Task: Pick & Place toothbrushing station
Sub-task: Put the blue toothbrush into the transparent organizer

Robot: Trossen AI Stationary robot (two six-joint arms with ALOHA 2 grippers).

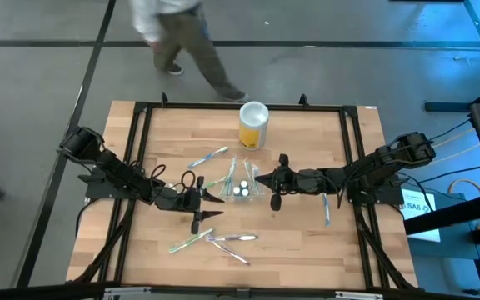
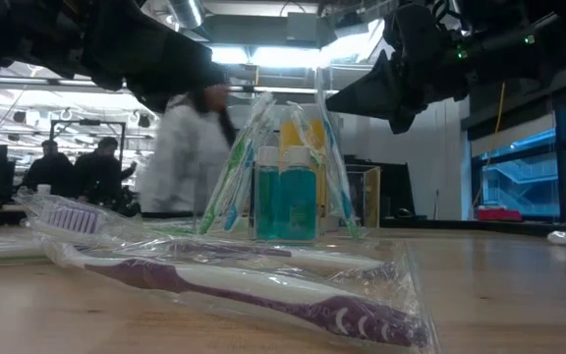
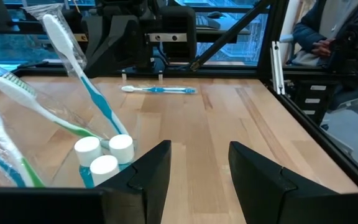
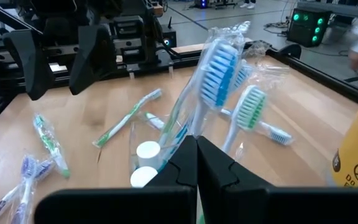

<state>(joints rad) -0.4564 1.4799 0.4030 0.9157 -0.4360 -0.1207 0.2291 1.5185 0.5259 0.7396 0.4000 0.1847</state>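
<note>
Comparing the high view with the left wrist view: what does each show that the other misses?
Only the high view: the yellow canister, both arms, the right gripper shut beside the station, a person walking past, and wrapped toothbrushes near the front edge.
Only the left wrist view: a seated person.
Both: the station's white-capped bottles and upright toothbrushes.

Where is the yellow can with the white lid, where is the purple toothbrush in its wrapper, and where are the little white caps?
Yellow can [image 1: 252, 132], high view, on its yellow side.
Purple toothbrush [image 2: 263, 291], low view, on its handle.
White caps [image 3: 104, 155], left wrist view, on one cap's top.
</note>
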